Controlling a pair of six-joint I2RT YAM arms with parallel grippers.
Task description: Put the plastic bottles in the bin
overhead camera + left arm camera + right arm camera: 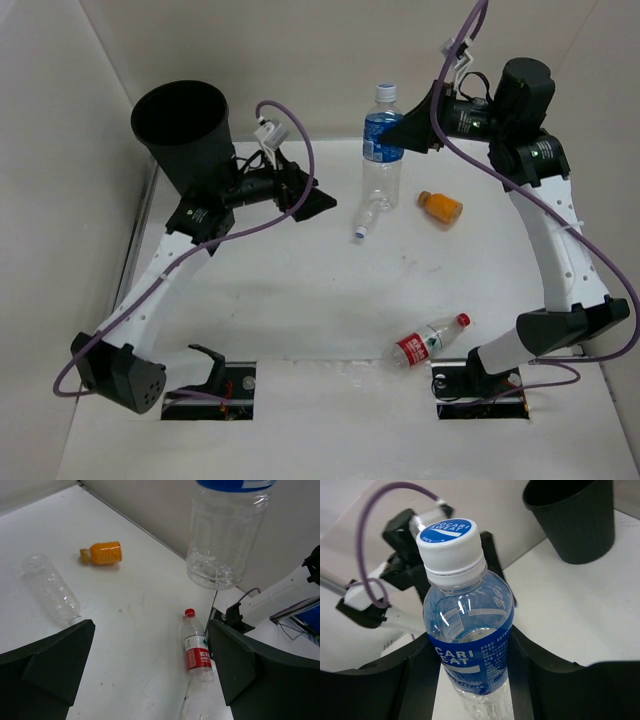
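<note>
Blue-labelled clear bottle (467, 630) stands upright, white cap on top, in the top middle of the overhead view. The right gripper (408, 131) pinches it around the label, one finger on each side. In the left wrist view its bottom looks lifted off the white table (300, 300). The black bin (185, 125) is in the upper left, well apart from this bottle. The left gripper (305, 197) is near the bin, its fingers spread wide with nothing between them.

Three more bottles lie on their sides on the table: the plain clear bottle (378, 195) in the middle, the small orange bottle (440, 207) just right of it, and the red-labelled bottle (430, 341) near the bottom.

All four bottles are outside the bin, so I think the job has only begun. This one must go across to the bin, then the other three.
</note>
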